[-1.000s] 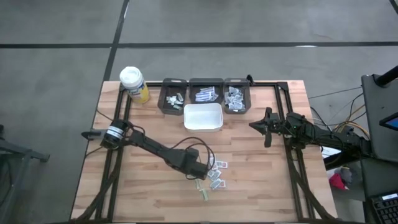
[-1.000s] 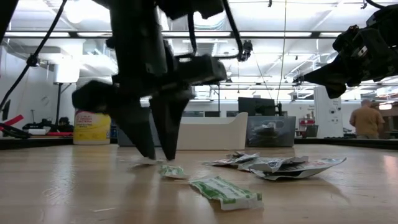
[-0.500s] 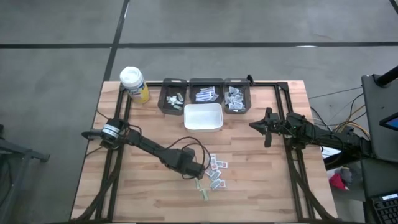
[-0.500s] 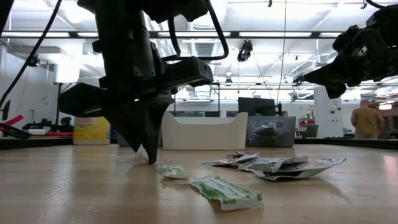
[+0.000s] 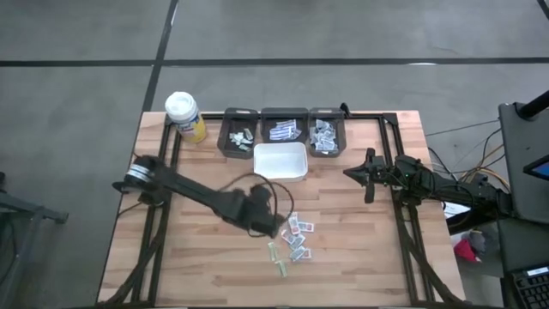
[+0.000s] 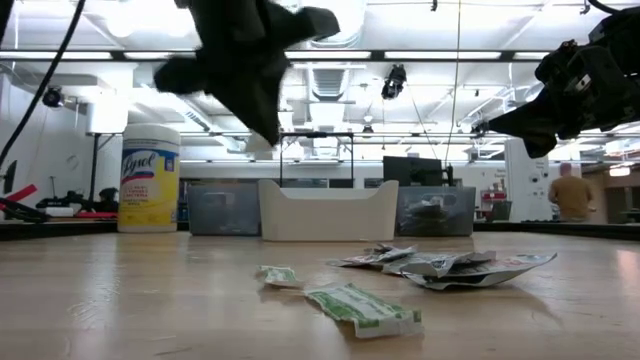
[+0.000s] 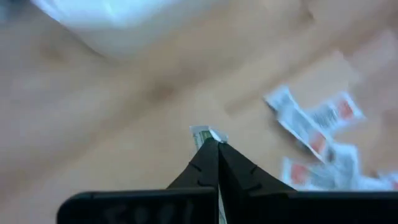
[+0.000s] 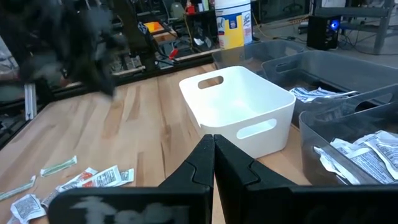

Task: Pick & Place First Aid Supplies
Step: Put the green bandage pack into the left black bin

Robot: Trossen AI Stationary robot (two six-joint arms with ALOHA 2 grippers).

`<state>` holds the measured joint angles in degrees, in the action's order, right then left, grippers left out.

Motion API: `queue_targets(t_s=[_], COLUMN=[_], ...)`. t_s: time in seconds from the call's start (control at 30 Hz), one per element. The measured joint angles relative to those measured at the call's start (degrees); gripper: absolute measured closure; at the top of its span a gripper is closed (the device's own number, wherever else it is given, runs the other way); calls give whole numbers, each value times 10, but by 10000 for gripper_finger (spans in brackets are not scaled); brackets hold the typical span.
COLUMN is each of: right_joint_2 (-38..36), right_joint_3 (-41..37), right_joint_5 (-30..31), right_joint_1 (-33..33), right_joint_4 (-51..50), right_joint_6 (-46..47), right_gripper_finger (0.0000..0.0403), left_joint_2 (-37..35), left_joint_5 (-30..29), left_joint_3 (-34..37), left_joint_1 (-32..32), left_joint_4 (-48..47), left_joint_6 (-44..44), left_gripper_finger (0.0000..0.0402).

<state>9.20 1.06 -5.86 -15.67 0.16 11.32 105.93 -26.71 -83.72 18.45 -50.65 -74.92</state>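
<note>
First aid packets (image 5: 296, 239) lie scattered on the table (image 5: 360, 257) in the high view; left gripper (image 5: 264, 225) hangs just beside them.

Low view: it has risen off the table since a second ago.

Left wrist view: fingers pinch a green-printed packet (image 7: 208, 134) by its edge; it may slip out.

Right gripper (image 8: 214, 144) waits, pressed together.

You get bright ceiling strips (image 6: 420, 55) glaring in the low view — left arm (image 6: 245, 60) and left wrist view smear with blur.
</note>
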Motion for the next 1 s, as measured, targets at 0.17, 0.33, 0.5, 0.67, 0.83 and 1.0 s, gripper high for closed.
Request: queue_targets(t_s=[0.17,0.33,0.5,0.67,0.83,1.0], right_joint_2=[1,1,1,1,1,4], right_joint_3=[0,0,0,0,0,0], right_joint_5=[0,0,1,18,37,48], right_joint_1=[0,0,0,0,0,0], right_joint_4=[0,0,0,0,0,0], right_joint_6=[0,0,0,1,3,3], right_gripper_finger=[394,394,394,394,394,394], left_joint_2=[-48,-93,-102,-88,-69,-52], left_joint_5=[-88,-133,-128,-30,138,186], left_joint_3=[-50,-65,-57,-23,34,84], left_joint_1=[-42,-135,-277,-424,-534,-571], left_joint_4=[-158,-221,-199,-76,35,58], left_joint_6=[56,169,315,475,521,518], left_gripper_finger=[401,401,401,401,401,399])
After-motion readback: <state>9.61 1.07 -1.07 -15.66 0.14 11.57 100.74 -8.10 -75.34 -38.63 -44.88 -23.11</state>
